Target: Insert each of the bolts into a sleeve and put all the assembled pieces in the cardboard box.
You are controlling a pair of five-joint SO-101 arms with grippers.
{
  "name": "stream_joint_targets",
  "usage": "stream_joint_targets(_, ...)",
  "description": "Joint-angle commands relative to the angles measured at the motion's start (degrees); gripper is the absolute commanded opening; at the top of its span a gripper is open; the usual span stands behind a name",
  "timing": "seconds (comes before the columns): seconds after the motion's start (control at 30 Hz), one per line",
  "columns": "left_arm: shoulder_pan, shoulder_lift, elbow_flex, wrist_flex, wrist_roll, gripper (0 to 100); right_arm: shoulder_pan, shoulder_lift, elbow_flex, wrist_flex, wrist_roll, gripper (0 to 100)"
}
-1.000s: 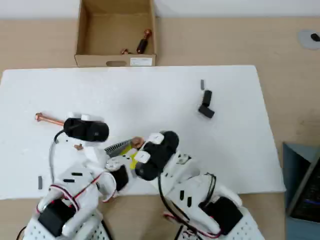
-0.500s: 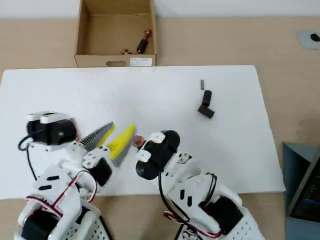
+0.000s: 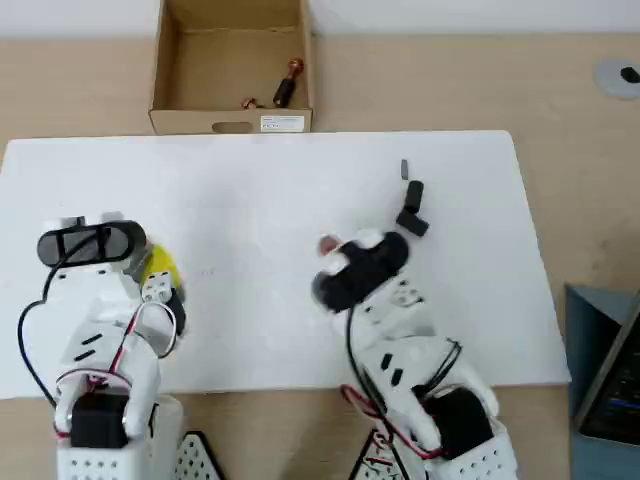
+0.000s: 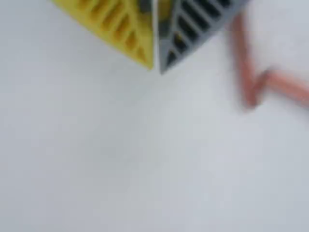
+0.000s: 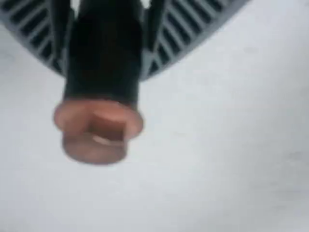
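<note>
**A:** What is the right tool [image 5: 104, 70] doing?

**B:** It is clamping a black sleeve [image 5: 103, 48], and the copper head of a bolt [image 5: 99, 131] is sticking out of the end. Seen from above, that arm is hanging over the middle of the white sheet [image 3: 250, 190]. It is well apart from the cardboard box [image 3: 160, 70] at the far side of the bench [image 3: 580, 150].

**A:** And the left tool [image 4: 155, 63]?

**B:** Its yellow and grey fingers are pressing together on nothing. A second bolt [image 4: 244, 67], blurred, is lying on the sheet just beside them.

**A:** What is worrying you?

**B:** The fingers are gripping the sleeve only. I am thinking the bolt could be sliding out if the wrist tips head-down on the way to the box. A low approach could also be catching the box wall and jarring the piece loose before it joins the finished piece [image 3: 285, 92] inside.

**A:** Anything else?

**B:** The spare sleeves [image 3: 413, 222] are lying near the right arm, so a wide swing could be sweeping them away. And the left tool, clenched as it is, would be shoving its bolt along the sheet rather than taking it, unless it opens first.
</note>
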Motion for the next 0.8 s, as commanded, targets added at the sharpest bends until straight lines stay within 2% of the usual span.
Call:
stream_joint_targets(0.0,-4.7,-0.4,7.3,-2.5,-4.9,0,5.8,-4.4,-6.3,1.5,0.3,0.9)
stream_joint_targets(0.17,-11.0,-0.1,14.9,-10.8,-7.9,0,6.2,7.4,-16.7,0.3,0.3,0.9)
stream_joint_targets(0.4,-12.0,-0.1,14.8,-10.5,-7.5,0,6.4,33.5,-34.2,-7.6,0.2,0.9)
stream_joint_targets(0.53,-12.0,-0.2,14.8,-7.4,-7.5,0,6.4,45.9,-41.0,-14.5,0.4,0.9)
stream_joint_targets(0.77,-12.0,-0.2,14.8,-7.3,-7.6,0,6.3,65.9,-51.3,-25.3,0.5,0.9)
